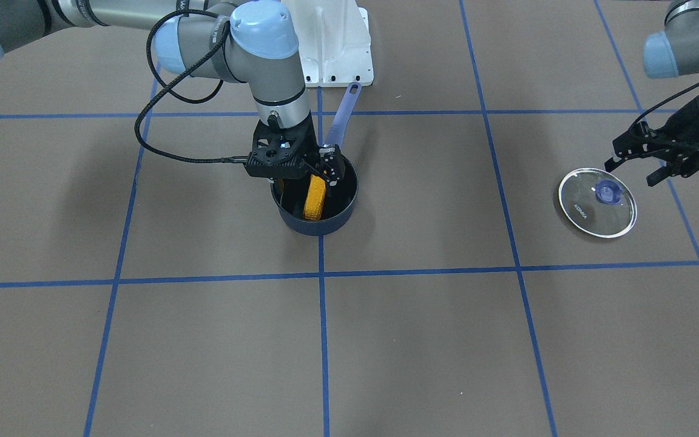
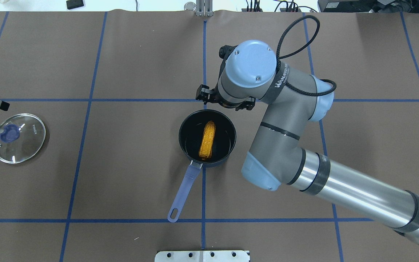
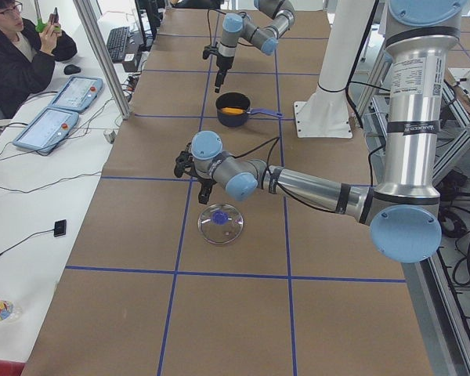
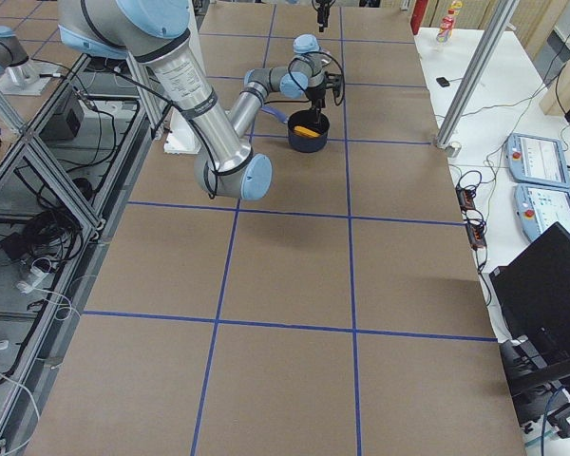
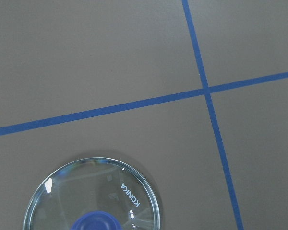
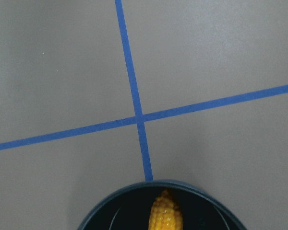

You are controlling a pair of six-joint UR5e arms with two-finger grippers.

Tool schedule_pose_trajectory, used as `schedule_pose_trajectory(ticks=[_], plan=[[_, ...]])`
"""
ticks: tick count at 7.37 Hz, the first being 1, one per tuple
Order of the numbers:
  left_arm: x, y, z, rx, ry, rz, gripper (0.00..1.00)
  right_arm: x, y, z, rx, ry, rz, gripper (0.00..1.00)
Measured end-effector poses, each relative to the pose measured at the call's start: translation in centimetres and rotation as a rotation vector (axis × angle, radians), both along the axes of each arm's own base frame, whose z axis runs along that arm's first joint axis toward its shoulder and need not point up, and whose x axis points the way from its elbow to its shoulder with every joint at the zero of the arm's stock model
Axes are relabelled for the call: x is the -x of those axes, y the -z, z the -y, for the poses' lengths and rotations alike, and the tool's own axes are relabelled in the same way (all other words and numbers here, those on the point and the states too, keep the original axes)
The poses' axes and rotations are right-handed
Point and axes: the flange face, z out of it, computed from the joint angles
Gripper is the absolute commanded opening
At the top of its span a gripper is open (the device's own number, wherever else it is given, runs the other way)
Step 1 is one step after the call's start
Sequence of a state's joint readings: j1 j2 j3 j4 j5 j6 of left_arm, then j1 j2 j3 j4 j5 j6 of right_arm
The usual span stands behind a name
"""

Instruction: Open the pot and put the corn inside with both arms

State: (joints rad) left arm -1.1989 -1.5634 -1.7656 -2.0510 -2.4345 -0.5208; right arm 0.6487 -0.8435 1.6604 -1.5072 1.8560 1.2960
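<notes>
Corn [image 2: 208, 140] lies flat inside the open pot [image 1: 319, 228], tapered tip twd the far rim, pot handle [image 2: 182, 196] pointing back twd the robot. R gripper [image 1: 302, 177] hangs above the pot's far rim w/ jaws spread, gripping nothing, clear of the corn. L gripper [image 1: 633, 170] is likewise spread & empty, hovering just beside the glass lid [image 1: 597, 203], which lies flat on the table [image 2: 122, 174], knob up, well apart from the pot on the robot's left.
</notes>
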Motion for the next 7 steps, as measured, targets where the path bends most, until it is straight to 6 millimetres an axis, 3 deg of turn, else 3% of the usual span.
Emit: schedule_pose_trajectory(ticks=[1,3,5,7], plan=[[0.5,-0.3,0.5,-0.007,-0.006,0.012,0.97,-5.0,-2.3,3.4,-0.011,0.052,-0.003,1.0],[3.9,0.9,4.0,-0.042,-0.039,0.07,0.97,-17.1,-8.7,9.3,-0.058,0.141,-0.015,1.0],[8.6,0.8,7.5,-0.074,-0.071,0.119,0.97,-27.0,-15.2,11.4,-0.103,0.202,-0.022,1.0],[12.5,-2.3,9.5,-0.103,-0.09,0.144,0.97,-35.6,-22.0,11.6,-0.16,0.247,-0.06,1.0]])
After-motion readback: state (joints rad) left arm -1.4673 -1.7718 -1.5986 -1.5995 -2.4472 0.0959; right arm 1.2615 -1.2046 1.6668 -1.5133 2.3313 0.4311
